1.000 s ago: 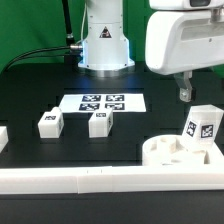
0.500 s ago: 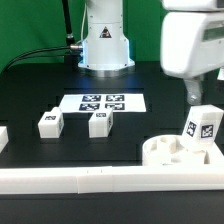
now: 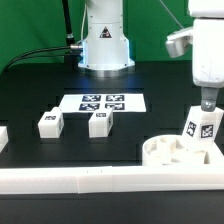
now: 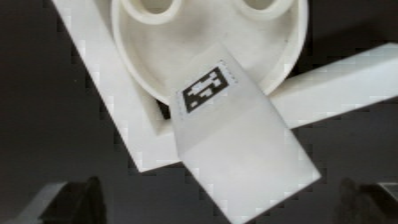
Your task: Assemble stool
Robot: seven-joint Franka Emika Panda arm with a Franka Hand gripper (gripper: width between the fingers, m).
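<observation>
The stool's round white seat [image 3: 170,150] lies at the front, on the exterior view's right, against the rails. One tagged white leg [image 3: 203,126] stands upright in it, leaning slightly. My gripper [image 3: 207,102] hangs open just above that leg's top. In the wrist view the leg [image 4: 240,140] with its tag [image 4: 208,88] reaches up from the seat [image 4: 196,40] toward my gripper [image 4: 222,205]. The dark fingers [image 4: 71,200] stand wide on either side without touching it. Two more legs [image 3: 50,122] [image 3: 100,122] lie loose on the black table to the exterior view's left.
The marker board [image 3: 103,101] lies flat behind the loose legs, in front of the robot base [image 3: 105,45]. A long white rail [image 3: 80,180] runs along the table's front edge. Two rails [image 4: 98,90] [image 4: 347,85] meet by the seat.
My gripper has moved slightly down, above the upright leg. Its jaws stayed open. No part has moved.
</observation>
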